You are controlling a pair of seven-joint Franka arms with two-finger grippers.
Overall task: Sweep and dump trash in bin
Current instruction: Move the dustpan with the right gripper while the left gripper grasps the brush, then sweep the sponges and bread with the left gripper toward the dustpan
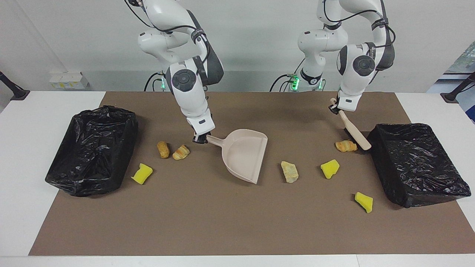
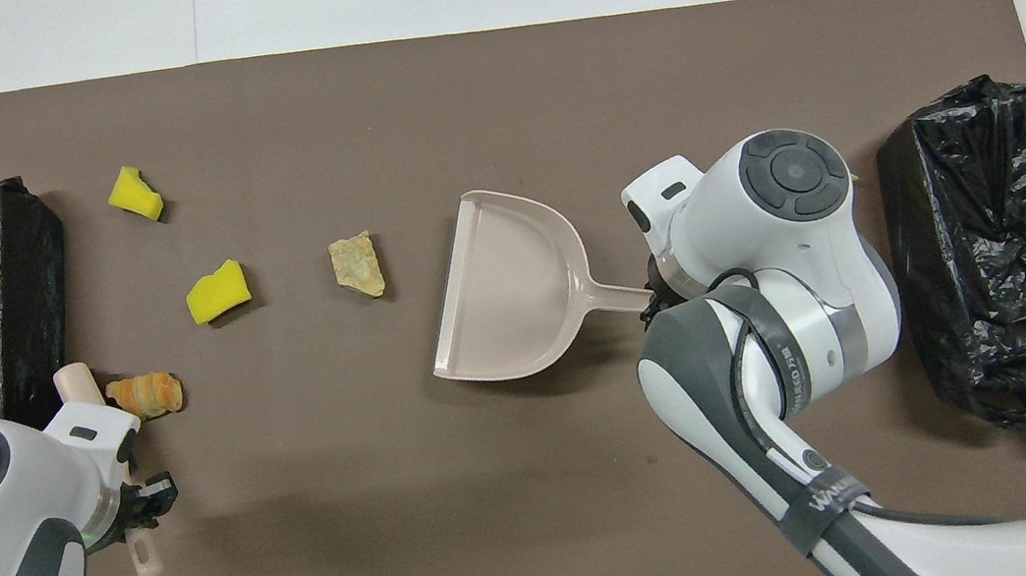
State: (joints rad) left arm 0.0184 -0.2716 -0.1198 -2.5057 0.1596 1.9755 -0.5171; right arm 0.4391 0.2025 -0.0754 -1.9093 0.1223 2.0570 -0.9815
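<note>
Right gripper (image 1: 200, 139): clamped on the dustpan (image 1: 245, 155) handle, pan mid-mat.
Left gripper (image 1: 335, 108): clamped on the brush (image 1: 354, 132), its head beside a bin (image 1: 415, 163).
Trash: pale bread (image 1: 289, 171) at the pan's 3 o'clock in the facing view; croissant (image 1: 346, 145) touching the brush.

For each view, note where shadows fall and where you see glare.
Facing view: soft, even light; faint shadows lie under the dustpan and the brush; the bin liners glint. Overhead view: a broad, blurred arm shadow crosses the mat near the robots; the liner shows crinkled highlights.
</note>
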